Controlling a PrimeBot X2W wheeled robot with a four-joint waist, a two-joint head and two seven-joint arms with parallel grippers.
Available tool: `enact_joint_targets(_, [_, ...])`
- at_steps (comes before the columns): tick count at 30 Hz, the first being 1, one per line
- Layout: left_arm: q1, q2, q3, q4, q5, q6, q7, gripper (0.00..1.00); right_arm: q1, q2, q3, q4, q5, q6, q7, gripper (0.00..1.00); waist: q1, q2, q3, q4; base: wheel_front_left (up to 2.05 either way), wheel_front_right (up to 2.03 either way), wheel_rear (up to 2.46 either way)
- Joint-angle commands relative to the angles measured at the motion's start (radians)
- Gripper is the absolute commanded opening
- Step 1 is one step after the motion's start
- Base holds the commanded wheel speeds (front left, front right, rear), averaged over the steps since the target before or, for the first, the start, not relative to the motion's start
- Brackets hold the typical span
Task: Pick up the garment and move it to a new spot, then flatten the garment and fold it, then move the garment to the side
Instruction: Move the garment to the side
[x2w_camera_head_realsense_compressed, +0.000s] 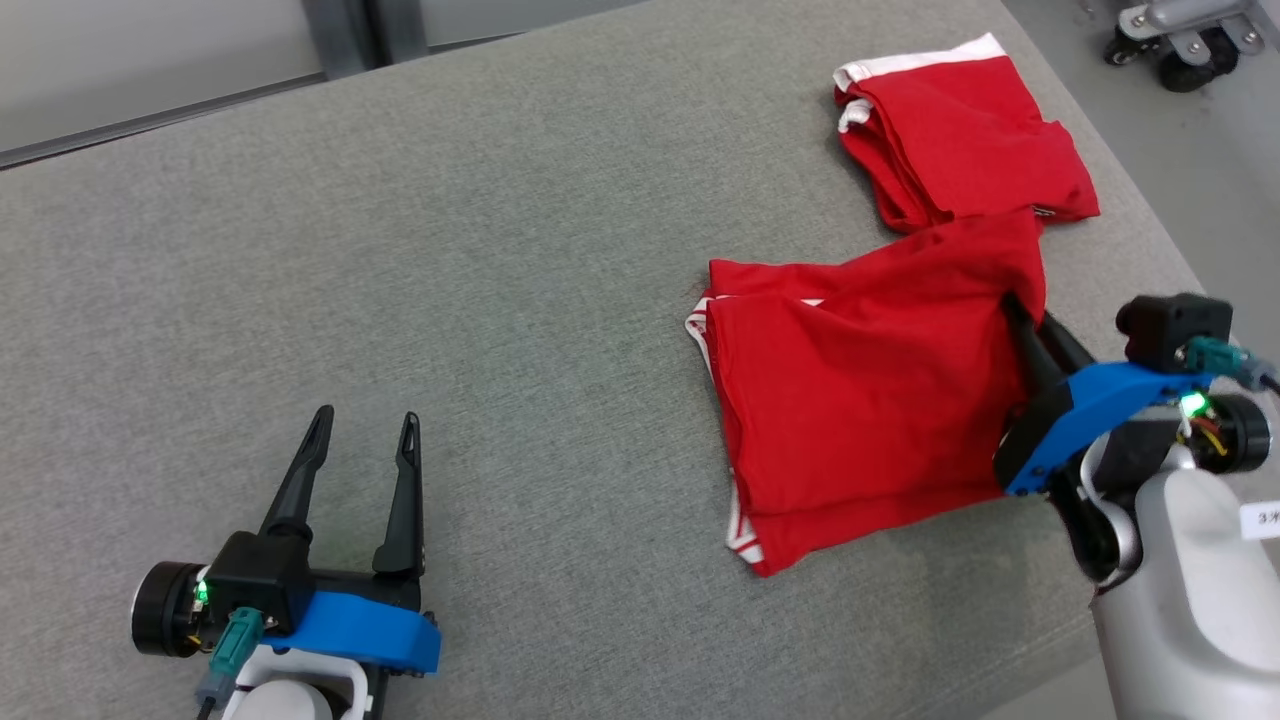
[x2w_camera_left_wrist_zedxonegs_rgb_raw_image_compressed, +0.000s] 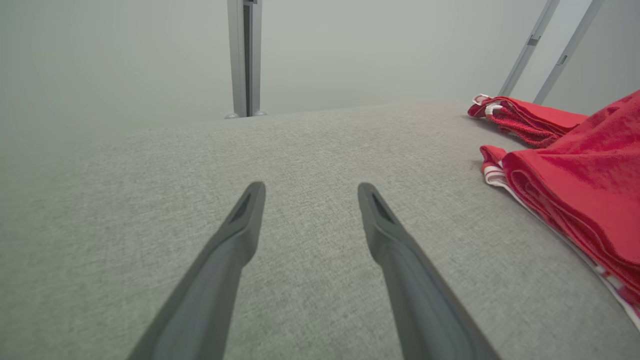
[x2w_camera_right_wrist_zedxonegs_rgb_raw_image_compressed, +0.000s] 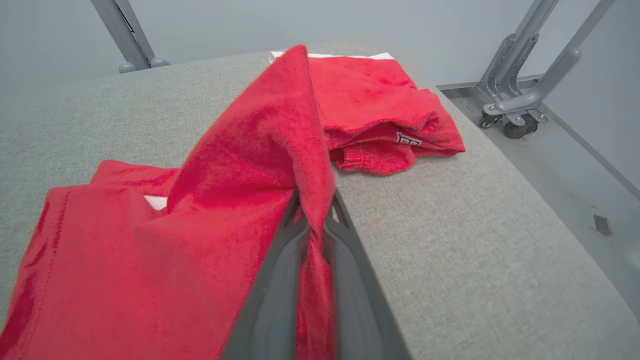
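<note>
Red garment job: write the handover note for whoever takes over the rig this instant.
Left gripper: open, holding nothing, at the near left of the grey padded surface.
Right gripper: shut on the right corner of the near garment, corner held raised.
Done: near garment lies in layers, seemingly folded; another folded red garment sits at the far right.
Left: probably finish the fold, then move it aside.

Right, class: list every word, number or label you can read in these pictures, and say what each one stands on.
"3" plus a character cut off at the edge: white sticker on the right forearm.
Small tag on the folded red garment: marks too blurred to read.
Held red garment in the right hand: no text seen.
</note>
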Motion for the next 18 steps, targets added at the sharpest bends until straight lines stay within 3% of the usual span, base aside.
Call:
enact_joint_targets(1, [0.006, 0.002, 0.0, 0.002, -0.002, 0.005, -0.006, 1.0, -0.038, -0.014, 0.008, -0.007, -0.006, 0.0, 0.006, 0.0, -0.0001, -0.0001, -0.003, 0.012, 0.0, 0.0, 0.0])
enact_joint_targets(8, [0.009, -0.017, -0.01, 0.018, -0.015, 0.011, -0.024, 1.0, -0.193, -0.111, 0.036, 0.026, -0.032, 0.0, 0.099, 0.0, -0.0001, -0.0001, -0.03, 0.099, 0.0, 0.0, 0.0])
enact_joint_targets(18, [0.021, -0.03, -0.027, 0.039, -0.021, 0.011, -0.043, 1.0, -0.319, -0.321, -0.005, 0.071, -0.064, 0.0, 0.222, 0.0, -0.0001, -0.0001, -0.036, 0.232, 0.0, 0.0, 0.0])
